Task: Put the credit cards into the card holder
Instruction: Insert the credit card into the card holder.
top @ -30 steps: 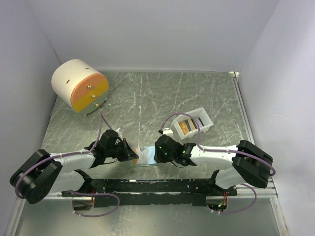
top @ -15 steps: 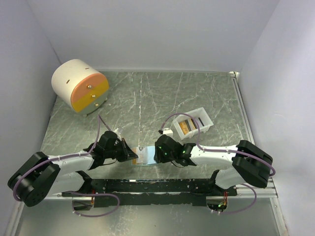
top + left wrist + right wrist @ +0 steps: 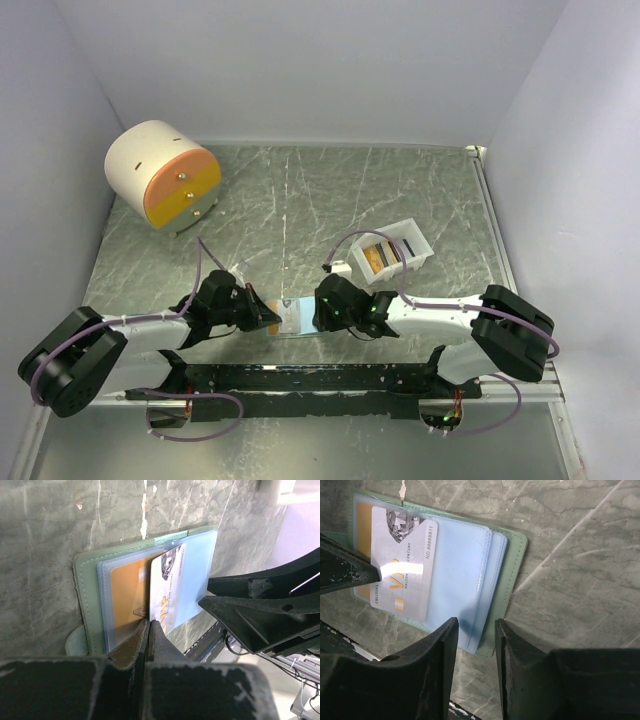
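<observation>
The card holder (image 3: 296, 318) lies open on the table between my grippers, sage green outside (image 3: 512, 575), pale blue pockets inside (image 3: 460, 575). An orange-gold card (image 3: 125, 592) sits in its left pocket. A white-grey VIP card (image 3: 402, 562) lies partly in a pocket; it also shows in the left wrist view (image 3: 167, 587). My left gripper (image 3: 149, 624) is shut, its tips against that card's outer edge. My right gripper (image 3: 475, 630) is open, its jaws either side of the holder's right-hand edge, holding nothing.
A small white tray (image 3: 421, 243) with orange-gold cards (image 3: 377, 259) stands just behind the right gripper. A round cream-and-orange drawer cabinet (image 3: 163, 176) stands at the back left. White walls close in the table on three sides.
The left wrist is still at the holder's left edge. The right gripper and the card holder have not moved.
</observation>
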Available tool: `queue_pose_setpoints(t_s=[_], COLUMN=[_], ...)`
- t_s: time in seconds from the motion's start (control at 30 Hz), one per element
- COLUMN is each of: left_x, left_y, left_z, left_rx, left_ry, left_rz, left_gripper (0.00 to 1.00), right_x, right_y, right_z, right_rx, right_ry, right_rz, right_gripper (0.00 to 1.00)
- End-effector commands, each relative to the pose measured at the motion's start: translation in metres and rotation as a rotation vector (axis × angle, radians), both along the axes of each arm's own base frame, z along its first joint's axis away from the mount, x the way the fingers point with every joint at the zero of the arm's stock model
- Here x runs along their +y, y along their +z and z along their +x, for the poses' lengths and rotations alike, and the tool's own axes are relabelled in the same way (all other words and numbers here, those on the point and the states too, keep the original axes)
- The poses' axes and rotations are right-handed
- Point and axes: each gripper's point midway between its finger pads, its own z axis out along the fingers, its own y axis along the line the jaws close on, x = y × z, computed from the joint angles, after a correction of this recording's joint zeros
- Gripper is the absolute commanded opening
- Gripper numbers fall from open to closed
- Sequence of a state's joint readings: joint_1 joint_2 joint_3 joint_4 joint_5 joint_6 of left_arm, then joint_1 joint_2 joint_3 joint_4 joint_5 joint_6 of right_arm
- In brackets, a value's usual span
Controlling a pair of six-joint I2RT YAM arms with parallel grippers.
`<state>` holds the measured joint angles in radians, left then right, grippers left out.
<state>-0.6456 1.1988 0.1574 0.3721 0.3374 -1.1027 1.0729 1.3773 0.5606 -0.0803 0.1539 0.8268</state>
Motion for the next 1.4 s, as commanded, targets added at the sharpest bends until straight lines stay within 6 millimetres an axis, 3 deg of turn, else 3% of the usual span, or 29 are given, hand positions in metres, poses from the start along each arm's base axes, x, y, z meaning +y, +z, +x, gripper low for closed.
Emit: queue_pose_setpoints(t_s=[0.0,0.3,0.4,0.53,0.73,1.0,1.37], left_x=[0.000,-0.007,-0.006,-0.002,0.003,-0.005,-0.015], left_y=[-0.005,-0.004,-0.005,-0.003,0.004,0.007,0.005], left_z=[-0.004,-0.005,-0.004,0.001,0.007,0.008,0.009], left_rx=[0.015,0.020,0.025,0.015,-0.011,-0.005,0.017], left_ry=[-0.012,-0.040,-0.048,-0.042,-0.026,-0.041,-0.070], left_rz=[-0.006,-0.032,-0.005,0.044,0.090,0.055,0.021], left_gripper=[0.07,0.08,0.17,0.39,0.52,0.54,0.54], right_x=[-0.005,0.002,0.000,-0.005,-0.012,-0.014,-0.012], right_y=[-0.015,-0.003,0.005,0.015,0.019,0.021,-0.003], right_z=[-0.009,-0.005,-0.004,0.000,0.005,0.018,0.019], right_rx=[0.043,0.023,0.014,-0.016,-0.036,-0.062,-0.032], right_ry=[0.002,0.007,-0.008,-0.019,-0.036,-0.065,-0.066], right_rz=[-0.034,-0.006,0.009,0.006,-0.013,0.006,-0.021], right_gripper=[0.36,0.36,0.36,0.37,0.35,0.31,0.30])
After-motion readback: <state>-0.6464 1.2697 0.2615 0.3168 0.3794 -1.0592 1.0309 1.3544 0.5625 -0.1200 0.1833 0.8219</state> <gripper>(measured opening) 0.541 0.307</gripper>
